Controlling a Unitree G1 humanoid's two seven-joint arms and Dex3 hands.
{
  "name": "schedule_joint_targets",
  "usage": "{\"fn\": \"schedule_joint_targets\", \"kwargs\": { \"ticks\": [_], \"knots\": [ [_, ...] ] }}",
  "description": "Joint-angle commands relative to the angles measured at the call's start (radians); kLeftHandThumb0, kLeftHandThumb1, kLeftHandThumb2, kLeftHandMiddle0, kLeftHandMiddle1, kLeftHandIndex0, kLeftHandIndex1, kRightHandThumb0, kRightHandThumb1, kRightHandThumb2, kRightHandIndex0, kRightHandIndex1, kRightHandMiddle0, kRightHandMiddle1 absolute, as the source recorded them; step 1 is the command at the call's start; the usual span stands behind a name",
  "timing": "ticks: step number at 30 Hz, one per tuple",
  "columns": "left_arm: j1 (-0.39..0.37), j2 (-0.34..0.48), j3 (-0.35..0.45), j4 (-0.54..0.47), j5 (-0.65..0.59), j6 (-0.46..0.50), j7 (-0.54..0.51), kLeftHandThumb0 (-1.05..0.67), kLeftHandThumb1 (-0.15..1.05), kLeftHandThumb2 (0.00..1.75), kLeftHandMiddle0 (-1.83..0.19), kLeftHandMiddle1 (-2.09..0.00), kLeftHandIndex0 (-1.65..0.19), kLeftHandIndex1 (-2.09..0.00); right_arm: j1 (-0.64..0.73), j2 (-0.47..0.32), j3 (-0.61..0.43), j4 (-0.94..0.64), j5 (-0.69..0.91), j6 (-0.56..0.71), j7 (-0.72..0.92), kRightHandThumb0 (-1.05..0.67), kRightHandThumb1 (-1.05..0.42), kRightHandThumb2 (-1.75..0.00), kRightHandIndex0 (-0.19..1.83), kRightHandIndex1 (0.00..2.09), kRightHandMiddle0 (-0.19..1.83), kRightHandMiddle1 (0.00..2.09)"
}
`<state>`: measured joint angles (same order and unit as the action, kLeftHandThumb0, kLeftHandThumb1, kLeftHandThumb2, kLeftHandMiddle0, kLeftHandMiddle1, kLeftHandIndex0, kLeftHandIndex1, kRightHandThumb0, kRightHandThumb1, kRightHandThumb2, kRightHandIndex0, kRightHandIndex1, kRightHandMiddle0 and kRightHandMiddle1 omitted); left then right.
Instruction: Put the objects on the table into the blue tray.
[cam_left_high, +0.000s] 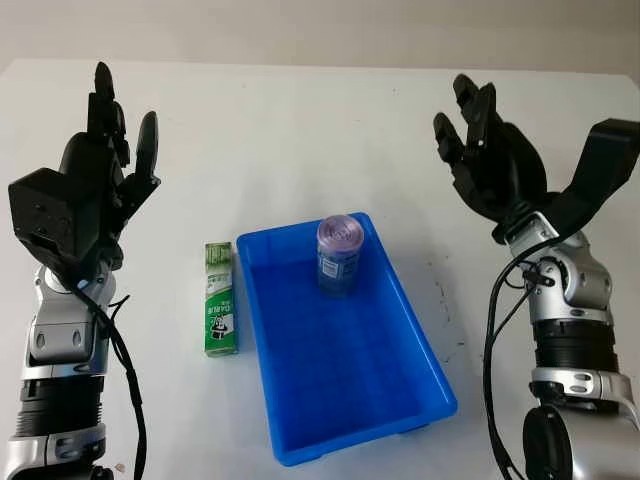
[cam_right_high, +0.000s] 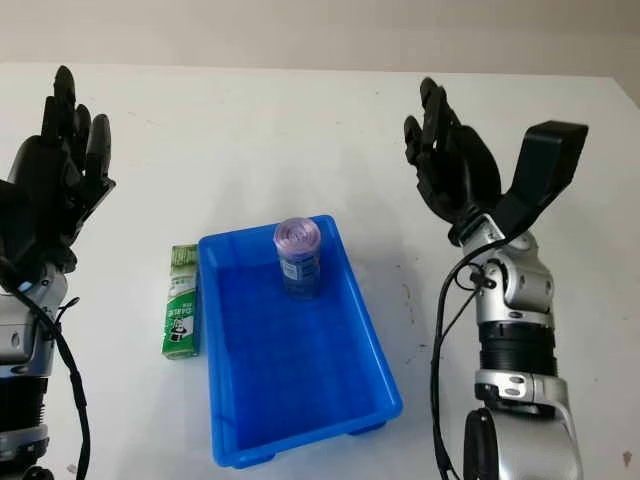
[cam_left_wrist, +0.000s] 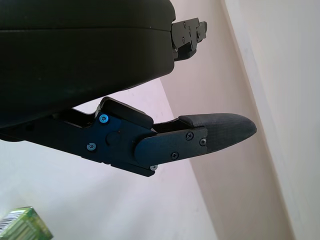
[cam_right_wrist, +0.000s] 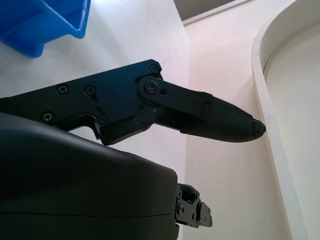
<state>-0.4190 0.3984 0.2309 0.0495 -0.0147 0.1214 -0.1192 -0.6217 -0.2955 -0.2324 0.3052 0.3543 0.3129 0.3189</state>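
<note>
A blue tray (cam_left_high: 420, 340) sits in the middle of the white table. Inside it, near the far end, a purple-lidded can (cam_left_high: 339, 254) stands upright. A green box (cam_left_high: 220, 299) lies flat on the table just left of the tray; its corner (cam_left_wrist: 22, 227) also appears in the left wrist view. My left hand (cam_left_high: 115, 150) is raised above the table at the left, open, well apart from the box. Raised at the right is my right hand (cam_left_high: 480, 140), open and holding nothing. A corner of the tray (cam_right_wrist: 45, 20) appears in the right wrist view.
The white table (cam_left_high: 300, 130) stretches behind and around the tray. Its far edge meets a pale wall.
</note>
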Motion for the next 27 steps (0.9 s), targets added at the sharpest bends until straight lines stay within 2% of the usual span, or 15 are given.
{"fn": "schedule_joint_targets", "kwargs": {
  "ticks": [1, 5, 8, 11, 13, 17, 21, 27],
  "knots": [
    [0.024, 0.037, -0.015, -0.022, 0.015, -0.013, -0.029, -0.79, 1.05, 0.61, 0.14, -0.06, 0.16, -0.04, 0.008, 0.003, 0.003, -0.020, -0.009, -0.022, -0.001, -0.78, -1.05, -0.75, -0.19, 0.00, -0.19, 0.00],
    [0.035, 0.119, -0.047, -0.014, 0.051, -0.059, -0.126, -0.75, 1.05, 0.65, 0.16, -0.05, 0.17, -0.04, 0.007, -0.001, 0.000, -0.001, -0.014, -0.032, 0.004, -0.78, -1.05, -0.75, -0.19, 0.00, -0.19, 0.00],
    [0.047, 0.195, -0.062, -0.006, 0.080, -0.098, -0.204, -0.72, 1.05, 0.60, 0.16, -0.05, 0.15, -0.05, 0.007, -0.006, -0.003, 0.002, -0.015, -0.030, 0.010, -0.77, -1.05, -0.75, -0.19, 0.00, -0.19, 0.00],
    [0.059, 0.268, -0.052, 0.009, 0.062, -0.124, -0.307, -0.73, 1.05, 0.44, 0.16, -0.05, 0.14, -0.06, 0.003, -0.014, -0.007, 0.006, -0.014, -0.019, 0.016, -0.78, -1.05, -0.74, -0.19, 0.00, -0.19, 0.00],
    [0.078, 0.338, -0.063, 0.024, 0.098, -0.184, -0.355, -0.73, 1.05, 0.36, 0.15, -0.06, 0.15, -0.05, 0.001, -0.018, -0.009, 0.004, -0.013, -0.007, 0.015, -0.78, -1.05, -0.74, -0.19, 0.00, -0.19, 0.00],
    [0.128, 0.478, -0.085, 0.007, 0.226, -0.286, -0.407, -0.77, 1.05, 0.25, 0.15, -0.05, 0.17, -0.05, 0.002, -0.022, -0.009, -0.014, -0.013, 0.016, 0.007, -0.78, -1.05, -0.73, -0.19, 0.00, -0.19, 0.00],
    [0.154, 0.567, -0.081, 0.027, 0.260, -0.400, -0.453, -0.69, 1.03, 0.10, 0.17, -0.05, 0.17, -0.05, -0.001, -0.027, -0.008, -0.011, -0.012, 0.016, 0.020, -0.78, -1.05, -0.74, -0.19, 0.00, -0.19, 0.00],
    [0.146, 0.665, -0.092, 0.008, 0.339, -0.451, -0.494, -0.65, 1.00, 0.05, 0.14, -0.07, 0.13, -0.07, -0.003, -0.023, -0.001, -0.010, -0.020, 0.021, 0.013, -0.78, -1.05, -0.74, -0.19, 0.00, -0.19, 0.00]
  ]
}}
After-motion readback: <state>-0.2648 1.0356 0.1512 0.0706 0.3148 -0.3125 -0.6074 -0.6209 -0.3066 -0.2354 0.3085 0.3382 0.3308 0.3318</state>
